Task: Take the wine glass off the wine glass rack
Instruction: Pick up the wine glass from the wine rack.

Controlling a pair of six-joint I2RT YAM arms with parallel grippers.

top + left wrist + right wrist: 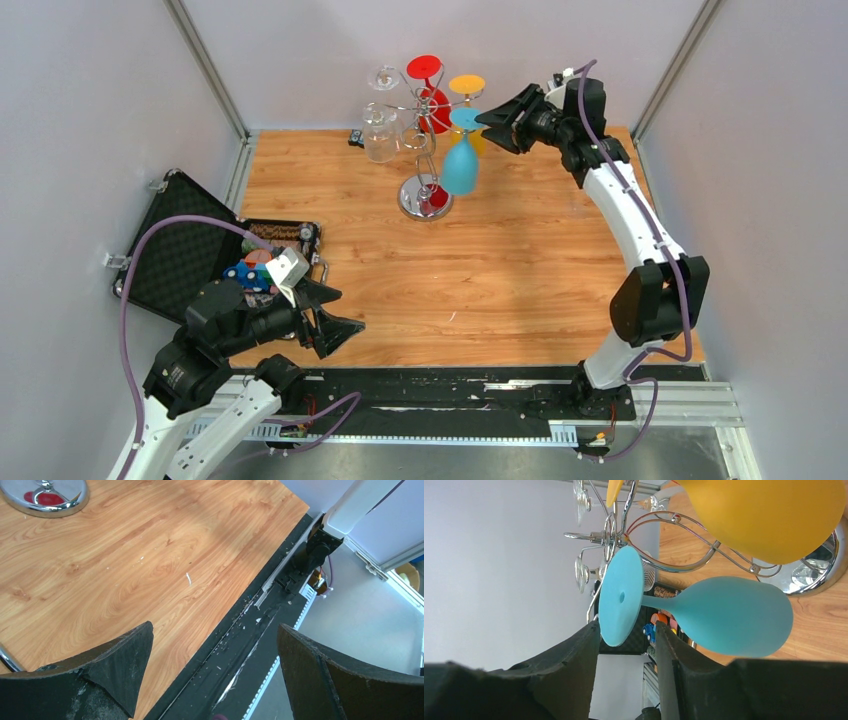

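Blue wine glass (pixel 734 615) hangs upside down on the wine glass rack (pixel 684 562), foot up on a curled hook arm, bowl down. Its foot rim sits right between the fingers of my right end effector (pixel 627 627). The fingers are spread, one on each side of the disc. Can't tell from the wrist view whether either pad touches the rim.

From above, my right end effector (pixel 485 118) is level with the blue foot, and the blue wine glass (pixel 460 165) hangs just past and below my fingertips. The wine glass rack (pixel 408 195) stands on the bench (pixel 500 270) beyond the glass.

Yellow glass (pixel 764 515) is just beside the blue one, on the far side from my fingers. Its bowl is cut off by the frame edge and hides part of the mirrored base. Red glass (pixel 425 68) and clear glasses (pixel 380 135) hang on the far side of the post; the clear ones are hard to make out in my wrist view.

My left end effector (pixel 345 312) is well away from the rack, high over the near bench edge, fingers wide apart and holding nothing. Its wrist camera catches only a slice of the rack base at the top corner.

Open black case (pixel 185 255) is just behind my left end effector. It holds small colourful parts, and any print on them is too small to read.
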